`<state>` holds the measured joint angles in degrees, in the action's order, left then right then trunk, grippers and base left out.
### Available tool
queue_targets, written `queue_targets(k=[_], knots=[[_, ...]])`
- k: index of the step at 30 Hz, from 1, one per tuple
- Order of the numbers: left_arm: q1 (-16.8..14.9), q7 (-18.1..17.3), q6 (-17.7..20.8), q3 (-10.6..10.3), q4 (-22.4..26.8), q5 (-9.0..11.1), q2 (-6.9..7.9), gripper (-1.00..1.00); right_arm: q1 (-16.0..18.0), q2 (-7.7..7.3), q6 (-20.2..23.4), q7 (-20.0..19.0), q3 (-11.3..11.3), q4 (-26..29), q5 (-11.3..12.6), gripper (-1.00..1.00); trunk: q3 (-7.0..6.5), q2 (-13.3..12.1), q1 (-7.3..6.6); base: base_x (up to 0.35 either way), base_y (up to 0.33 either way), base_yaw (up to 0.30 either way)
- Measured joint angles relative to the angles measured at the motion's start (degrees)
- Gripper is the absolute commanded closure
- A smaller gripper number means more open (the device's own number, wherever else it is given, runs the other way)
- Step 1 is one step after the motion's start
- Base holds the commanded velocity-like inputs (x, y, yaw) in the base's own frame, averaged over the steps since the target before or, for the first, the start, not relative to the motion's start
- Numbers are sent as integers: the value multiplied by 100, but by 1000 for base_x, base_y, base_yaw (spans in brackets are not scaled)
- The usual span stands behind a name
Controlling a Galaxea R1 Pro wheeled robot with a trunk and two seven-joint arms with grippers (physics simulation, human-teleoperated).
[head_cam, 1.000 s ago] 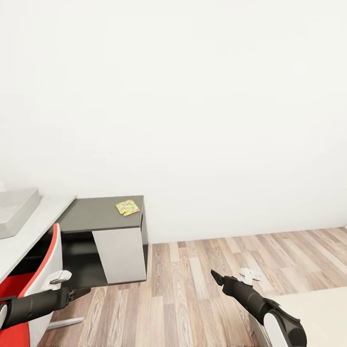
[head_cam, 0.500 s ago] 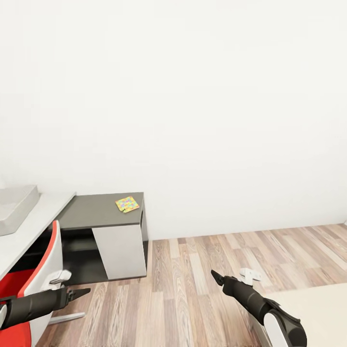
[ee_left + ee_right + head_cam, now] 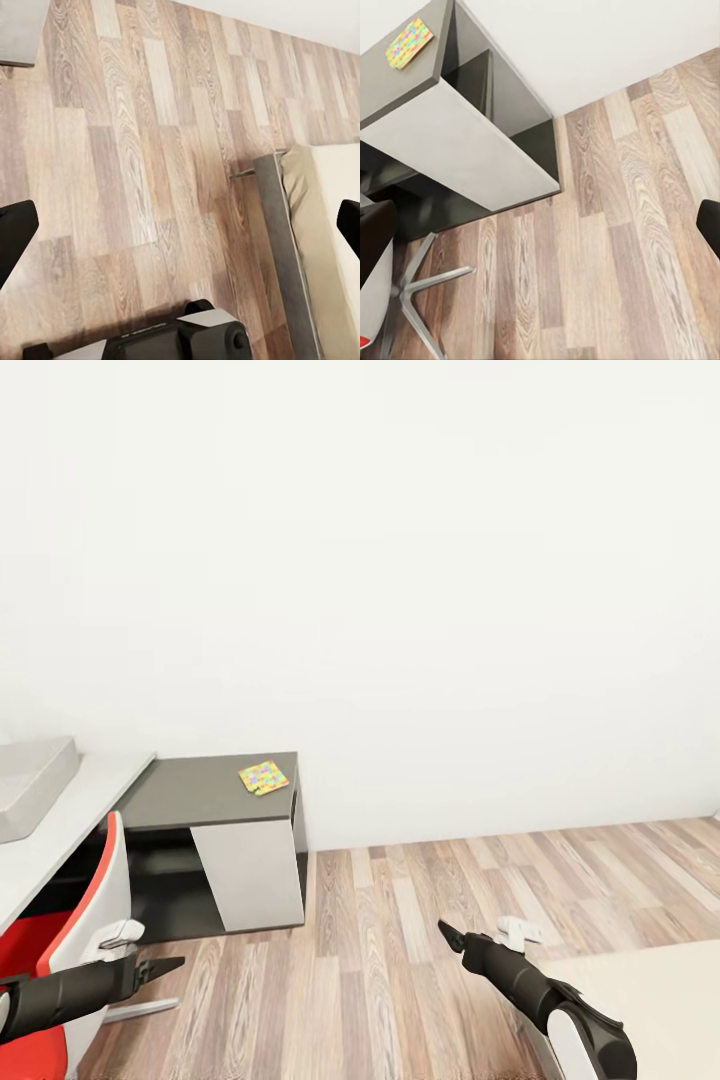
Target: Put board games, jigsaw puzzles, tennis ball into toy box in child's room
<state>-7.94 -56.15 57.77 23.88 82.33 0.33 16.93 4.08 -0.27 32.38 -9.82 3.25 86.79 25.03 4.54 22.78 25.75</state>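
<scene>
Far left, head view: corner of the toy box (image 3: 30,785), light grey, sitting on the pale counter (image 3: 60,840). It lies near the counter's end, so anything carried in has a short reach to it. Contents not visible from here.

Below it, a red-and-white chair (image 3: 70,930) tucked against the counter. The left end effector (image 3: 165,966) hangs low beside the chair; from the left wrist view its dark fingers sit at opposite frame edges, so it reads as spread apart and empty. That camera looks down on plank floor (image 3: 135,150) and the bed (image 3: 330,240) edge with its dark frame.

Next right, the lower dark-grey side desk (image 3: 215,795). One jigsaw puzzle (image 3: 264,775), the multicoloured one, lies flat near the desk's back corner by the wall; the right wrist view catches it too (image 3: 409,42). Probably the nearest toy to collect.

Centre-right: right end effector (image 3: 447,934) held low over the floor, nothing in it; whether parted or shut I cannot tell. Both arms are carried tucked and low, which suits travelling, by my judgement.

Far right bottom: beige bed cover (image 3: 650,1000). No game boxes or ball in sight.
</scene>
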Motion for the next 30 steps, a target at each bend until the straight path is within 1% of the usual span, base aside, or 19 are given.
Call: queue_targets(k=[18,24,28,29,30], knots=[[-7,-7,44,28,-12,1,8,-100,0,-8,-3,-17,7,-1,0,-100,169,0,0,0,0,0],[-8,-65,52,223,-22,17,7,-100,0,-6,-5,-19,7,-1,0,-100,226,1,0,0,0,0],[-9,-290,30,346,-25,39,-5,-100,0,-10,-5,-24,8,2,0,-100,263,1,0,0,0,0],[-9,-292,29,347,-25,38,-5,-100,0,-10,-5,-24,8,2,0,-100,273,1,0,0,0,0],[-9,-436,12,381,-25,51,-11,-100,0,-12,-7,-25,8,1,0,-100,282,1,0,0,0,0]])
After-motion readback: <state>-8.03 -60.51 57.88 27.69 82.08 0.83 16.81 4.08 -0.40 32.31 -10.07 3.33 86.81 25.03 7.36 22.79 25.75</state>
